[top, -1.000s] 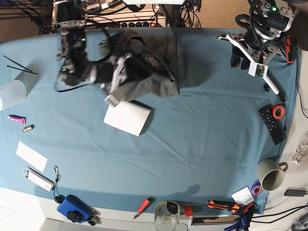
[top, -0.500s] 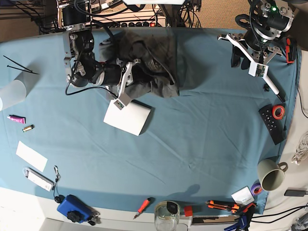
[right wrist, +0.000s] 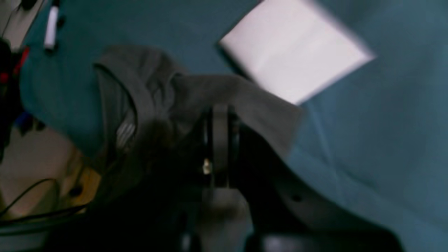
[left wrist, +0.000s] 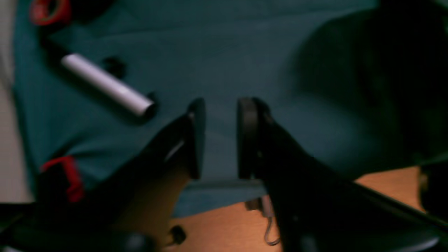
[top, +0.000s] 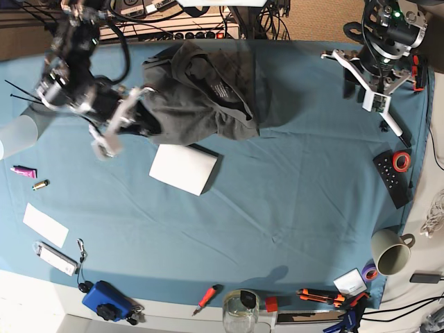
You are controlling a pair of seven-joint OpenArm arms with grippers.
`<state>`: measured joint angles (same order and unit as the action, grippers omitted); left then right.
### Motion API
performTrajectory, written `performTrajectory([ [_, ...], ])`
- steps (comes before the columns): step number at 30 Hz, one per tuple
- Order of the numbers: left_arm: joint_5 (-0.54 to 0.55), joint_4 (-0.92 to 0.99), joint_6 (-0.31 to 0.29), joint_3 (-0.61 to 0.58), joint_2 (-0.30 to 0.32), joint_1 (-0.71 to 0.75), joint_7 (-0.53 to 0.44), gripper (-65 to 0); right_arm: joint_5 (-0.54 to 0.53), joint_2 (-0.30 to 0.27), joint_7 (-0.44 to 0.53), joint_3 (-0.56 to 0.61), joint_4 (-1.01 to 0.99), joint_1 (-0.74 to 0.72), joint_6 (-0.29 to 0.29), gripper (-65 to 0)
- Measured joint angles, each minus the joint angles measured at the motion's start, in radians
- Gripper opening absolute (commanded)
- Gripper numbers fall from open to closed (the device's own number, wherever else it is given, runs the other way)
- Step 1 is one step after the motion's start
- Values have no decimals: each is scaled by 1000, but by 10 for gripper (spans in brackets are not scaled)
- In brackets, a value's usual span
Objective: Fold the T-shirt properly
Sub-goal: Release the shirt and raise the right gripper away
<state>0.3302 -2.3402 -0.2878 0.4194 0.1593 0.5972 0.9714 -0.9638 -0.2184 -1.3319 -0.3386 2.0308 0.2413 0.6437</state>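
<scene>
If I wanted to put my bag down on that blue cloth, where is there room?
The widest bare patch is mid-cloth, between the white paper, the remote and the mug. The back is crowded by the T-shirt; the front edge by tools such as the screwdriver.

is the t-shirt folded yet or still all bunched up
Bunched up. The T-shirt lies in a crumpled heap at the far edge of the blue table cloth, collar and label showing, while the right hand moves away from it.

The dark grey-brown T-shirt (top: 205, 90) lies bunched and rumpled at the far edge of the blue-clothed surface (top: 291, 201).
</scene>
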Motion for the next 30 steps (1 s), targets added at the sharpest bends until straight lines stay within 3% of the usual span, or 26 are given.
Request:
performTrajectory([
  [4, -21, 0, 30, 0, 15, 9, 23, -650, 10, 2, -21, -101, 128, 137, 2, -650],
  [12, -28, 0, 29, 0, 15, 80, 94, -650, -5, 2, -26, -196, 242, 351, 3, -650],
  [16, -103, 0, 30, 0, 16, 127, 111, -650, 0, 2, -38, -202, 242, 443, 3, -650],
  [18, -111, 0, 63, 0, 16, 158, 125, -650, 21, 2, -38, -202, 242, 488, 3, -650],
  [23, -111, 0, 71, 0, 16, 268, 121, -650, 108, 2, -33, -202, 243, 605, 4, -650],
  [27, -109, 0, 71, 0, 16, 356, 102, -650, 198, 2, 81, -202, 217, 686, 12, -650],
  [30, -78, 0, 71, 0, 15, 389, 75, -650, 257, 2, 101, -184, 98, 689, 14, -650],
])
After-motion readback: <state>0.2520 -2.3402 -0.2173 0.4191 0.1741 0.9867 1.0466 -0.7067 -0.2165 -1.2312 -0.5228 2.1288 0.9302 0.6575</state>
